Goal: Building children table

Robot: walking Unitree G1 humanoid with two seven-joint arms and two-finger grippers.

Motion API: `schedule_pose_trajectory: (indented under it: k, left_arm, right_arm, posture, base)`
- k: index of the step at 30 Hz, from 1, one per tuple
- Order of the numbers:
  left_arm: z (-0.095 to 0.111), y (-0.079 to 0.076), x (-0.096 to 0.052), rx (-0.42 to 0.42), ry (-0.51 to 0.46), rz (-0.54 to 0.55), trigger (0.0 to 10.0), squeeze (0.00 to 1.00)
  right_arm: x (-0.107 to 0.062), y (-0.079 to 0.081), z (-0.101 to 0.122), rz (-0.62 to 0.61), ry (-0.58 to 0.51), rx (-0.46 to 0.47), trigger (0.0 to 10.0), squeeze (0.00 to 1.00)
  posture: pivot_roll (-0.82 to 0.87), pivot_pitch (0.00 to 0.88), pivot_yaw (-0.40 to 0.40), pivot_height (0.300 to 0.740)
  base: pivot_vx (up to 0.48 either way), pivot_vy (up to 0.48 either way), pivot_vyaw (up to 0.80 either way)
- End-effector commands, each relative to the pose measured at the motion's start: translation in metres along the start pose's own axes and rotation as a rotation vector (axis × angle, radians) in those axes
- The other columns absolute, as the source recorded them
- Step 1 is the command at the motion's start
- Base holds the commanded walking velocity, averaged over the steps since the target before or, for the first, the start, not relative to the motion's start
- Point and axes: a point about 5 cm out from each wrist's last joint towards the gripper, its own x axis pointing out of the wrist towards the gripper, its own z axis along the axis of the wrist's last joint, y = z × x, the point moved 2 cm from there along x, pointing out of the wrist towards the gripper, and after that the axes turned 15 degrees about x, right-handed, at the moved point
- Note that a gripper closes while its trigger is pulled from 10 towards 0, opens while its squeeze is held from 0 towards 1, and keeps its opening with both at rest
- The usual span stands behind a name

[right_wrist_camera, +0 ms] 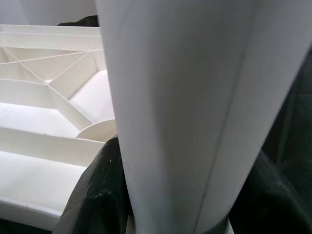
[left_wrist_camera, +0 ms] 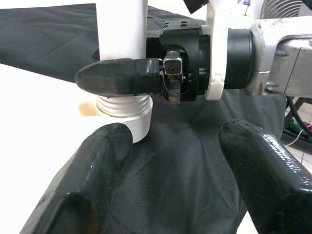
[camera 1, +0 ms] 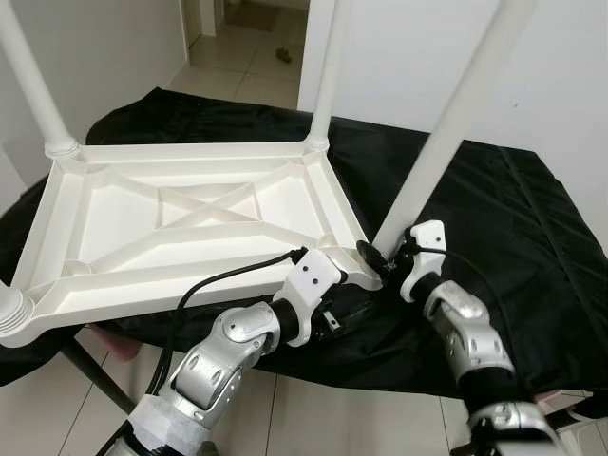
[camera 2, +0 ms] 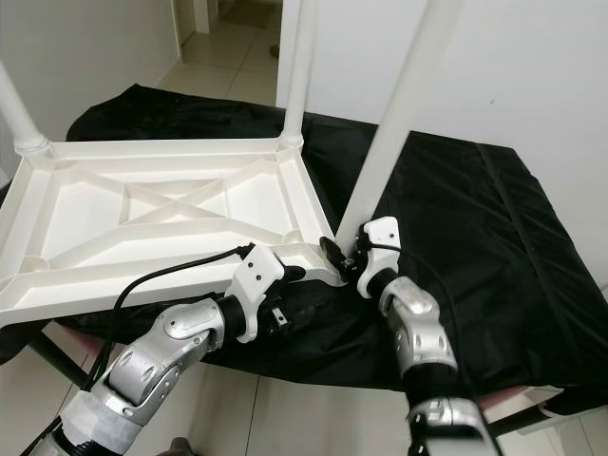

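A white plastic tabletop lies upside down on a black cloth that drapes a raised surface, its ribbed underside facing up with a cross of moulded struts in the middle. Two smooth, round legs already stand in the far corners, one at the left and one at the right, both cut off by the top of the head views. A third, ridged at its base, stands at the near left corner, cut off by the picture's edge.

The fourth leg leans up from the near right corner, its ridged foot resting at the corner socket. The right gripper is clamped on that leg just above the socket; from its wrist the pale tube blocks nearly everything, with dark fingers hugging either side. The left gripper waits just beside the same corner with its glossy black fingers spread apart, over the cloth.

Beyond the cloth a tiled floor runs through a doorway between white walls. A black cable loops over the left forearm.
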Motion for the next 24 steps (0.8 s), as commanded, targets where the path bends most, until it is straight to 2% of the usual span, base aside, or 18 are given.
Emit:
schedule_pose_trajectory:
  k: [1,2,4,5,7,8,10,11,12,16,17,20,21,22,24]
  left_arm:
    - [0.0,-0.004,0.0,-0.008,-0.013,-0.042,10.0,0.0]
    - [0.0,-0.004,0.0,-0.008,-0.013,-0.042,10.0,0.0]
    - [0.0,-0.004,0.001,-0.024,-0.02,-0.031,10.0,0.0]
    - [0.0,-0.004,0.001,-0.024,-0.02,-0.031,10.0,0.0]
    - [0.001,-0.005,0.001,-0.028,-0.022,-0.028,10.0,0.0]
    - [0.001,-0.005,0.001,-0.028,-0.022,-0.028,10.0,0.0]
    - [0.001,-0.006,0.0,-0.03,-0.023,-0.028,10.0,0.0]
    - [0.001,-0.006,0.0,-0.03,-0.023,-0.028,10.0,0.0]
    - [0.0,-0.007,0.0,-0.032,-0.022,-0.03,10.0,0.0]
    - [0.0,-0.007,0.0,-0.033,-0.02,-0.033,10.0,0.0]
    - [-0.001,-0.007,0.0,-0.034,-0.02,-0.036,10.0,0.0]
    - [-0.001,-0.008,0.0,-0.035,-0.02,-0.036,10.0,0.0]
    - [-0.001,-0.008,0.0,-0.035,-0.021,-0.036,10.0,0.0]
    - [-0.001,-0.007,0.0,-0.034,-0.021,-0.035,10.0,0.0]
    - [0.0,-0.006,0.0,-0.033,-0.021,-0.033,10.0,0.0]
  right_arm:
    - [-0.01,-0.002,0.0,-0.139,-0.05,0.033,0.0,0.0]
    - [-0.01,-0.002,0.0,-0.139,-0.05,0.033,0.0,0.0]
    - [-0.021,-0.005,-0.002,-0.302,-0.08,0.036,0.0,0.0]
    - [-0.021,-0.005,-0.002,-0.302,-0.08,0.036,0.0,0.0]
    - [-0.032,-0.005,-0.005,-0.438,-0.098,0.029,0.0,0.0]
    - [-0.032,-0.005,-0.005,-0.438,-0.098,0.029,0.0,0.0]
    - [-0.04,-0.001,-0.009,-0.535,-0.104,0.044,0.0,0.0]
    - [-0.04,-0.001,-0.009,-0.535,-0.104,0.044,0.0,0.0]
    - [-0.042,0.008,-0.011,-0.553,-0.104,0.056,0.0,0.0]
    - [-0.041,0.01,-0.01,-0.549,-0.104,0.043,0.0,0.0]
    - [-0.041,0.007,-0.01,-0.555,-0.089,0.06,4.0,0.0]
    - [-0.042,0.006,-0.011,-0.565,-0.081,0.069,4.0,0.0]
    - [-0.043,0.007,-0.01,-0.571,-0.079,0.069,10.0,0.0]
    - [-0.038,0.007,-0.006,-0.513,-0.092,0.069,10.0,1.0]
    - [-0.031,0.005,0.0,-0.437,-0.098,0.066,10.0,1.0]
  posture:
    - [0.05,0.0,-0.079,0.74]
    - [0.05,0.0,-0.079,0.74]
    - [0.05,0.0,-0.082,0.74]
    - [0.05,0.0,-0.082,0.74]
    - [0.05,0.0,-0.084,0.74]
    - [0.05,0.0,-0.084,0.74]
    - [0.05,0.0,-0.086,0.74]
    - [0.05,0.0,-0.086,0.74]
    - [0.04,0.0,-0.086,0.74]
    - [0.04,0.0,-0.084,0.74]
    - [0.04,0.0,-0.085,0.74]
    - [0.04,0.0,-0.085,0.74]
    - [0.04,0.0,-0.085,0.74]
    - [0.04,0.0,-0.085,0.74]
    - [0.05,0.0,-0.086,0.74]
  base:
    - [0.0,0.0,0.0]
    - [0.0,0.0,0.0]
    - [0.0,0.0,0.0]
    - [0.0,0.0,0.0]
    - [0.0,0.0,0.0]
    - [0.0,0.0,0.0]
    - [0.0,0.0,0.0]
    - [0.0,0.0,0.0]
    - [0.0,0.0,0.0]
    - [0.0,0.0,0.0]
    - [0.0,0.0,0.0]
    - [0.0,0.0,0.0]
    - [0.0,0.0,0.0]
    - [0.0,0.0,0.0]
    - [0.0,0.0,0.0]
